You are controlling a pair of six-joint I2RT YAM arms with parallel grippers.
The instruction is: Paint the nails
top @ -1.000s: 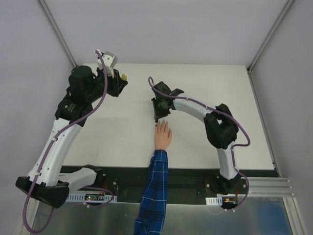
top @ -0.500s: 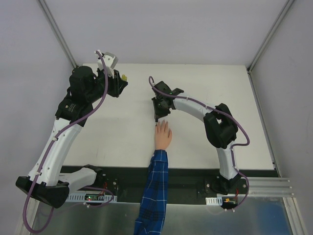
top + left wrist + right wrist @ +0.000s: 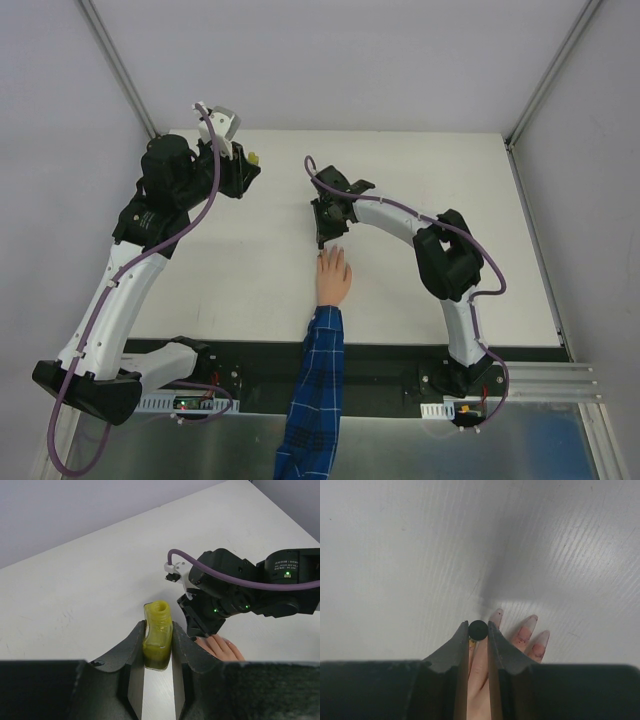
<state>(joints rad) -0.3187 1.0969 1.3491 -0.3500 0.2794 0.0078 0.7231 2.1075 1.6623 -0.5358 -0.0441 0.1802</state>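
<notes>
The peach mannequin hand [image 3: 333, 278] with a blue plaid sleeve lies palm down at the table's near middle. Its pale pinkish nails [image 3: 532, 619] point away from me and carry dark smudges. My right gripper [image 3: 478, 627] is shut on a round black brush cap [image 3: 478, 630], directly above the fingers, at the fingertips [image 3: 322, 238]. A yellow dab shows beside its left finger. My left gripper [image 3: 158, 641] is shut on an uncapped yellow polish bottle [image 3: 158, 634], held at the far left of the table [image 3: 254, 158].
The white table [image 3: 430, 160] is bounded by grey walls and metal posts at the far corners. In the left wrist view, the right arm's black wrist [image 3: 225, 592] with its purple cable hangs over the hand [image 3: 222, 648].
The right arm's elbow has eased slightly left; its gripper stays over the fingertips. The left arm and the bottle have not moved.
</notes>
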